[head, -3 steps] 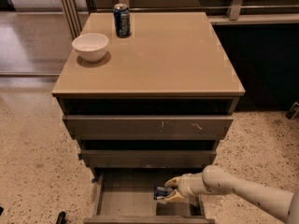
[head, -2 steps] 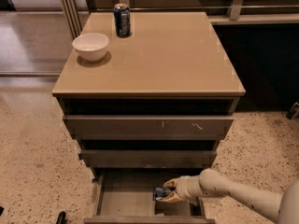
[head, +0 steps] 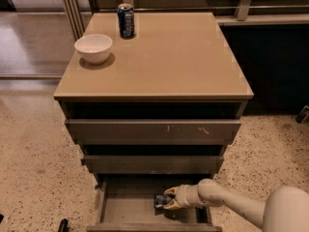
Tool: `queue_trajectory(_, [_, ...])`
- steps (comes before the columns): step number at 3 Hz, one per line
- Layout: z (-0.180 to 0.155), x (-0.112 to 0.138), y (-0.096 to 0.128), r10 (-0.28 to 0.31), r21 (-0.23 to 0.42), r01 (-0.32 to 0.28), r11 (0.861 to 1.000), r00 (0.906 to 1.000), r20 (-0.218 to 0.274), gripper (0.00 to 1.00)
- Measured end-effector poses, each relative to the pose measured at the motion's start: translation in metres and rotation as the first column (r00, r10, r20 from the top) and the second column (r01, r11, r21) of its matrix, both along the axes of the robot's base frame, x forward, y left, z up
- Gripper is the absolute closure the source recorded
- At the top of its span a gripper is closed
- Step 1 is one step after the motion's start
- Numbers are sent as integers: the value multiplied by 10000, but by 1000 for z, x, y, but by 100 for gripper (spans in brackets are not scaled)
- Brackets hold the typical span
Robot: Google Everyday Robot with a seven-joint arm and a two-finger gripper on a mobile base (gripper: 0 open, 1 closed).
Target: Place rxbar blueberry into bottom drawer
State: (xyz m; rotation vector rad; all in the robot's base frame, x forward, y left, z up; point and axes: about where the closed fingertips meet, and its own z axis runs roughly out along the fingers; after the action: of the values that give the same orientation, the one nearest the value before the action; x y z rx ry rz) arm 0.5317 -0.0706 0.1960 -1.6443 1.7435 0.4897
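Note:
The bottom drawer [head: 120,211] is pulled open at the foot of the grey-brown cabinet, its flat grey floor showing. My gripper [head: 166,200] reaches in from the right, low inside the drawer near its middle-right. It is shut on the rxbar blueberry [head: 161,200], a small dark wrapper that shows between the yellowish fingertips [head: 170,192] close to the drawer floor. Whether the bar touches the floor cannot be told. My pale arm [head: 227,202] runs off to the lower right.
On the cabinet top [head: 183,57] stand a white bowl [head: 93,47] at the left and a tall blue soda can [head: 126,20] at the back. Two upper drawers [head: 154,129] sit slightly open above. Speckled floor [head: 34,168] lies to the left and a dark cabinet [head: 275,66] to the right.
My gripper with the bar has moved slightly left and deeper into the bottom drawer. Nothing else has moved.

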Motion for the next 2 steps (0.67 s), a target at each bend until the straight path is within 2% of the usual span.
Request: queue_trajectory(2, [-44,11,7,61,-127,-65,9999,9996,-264,100])
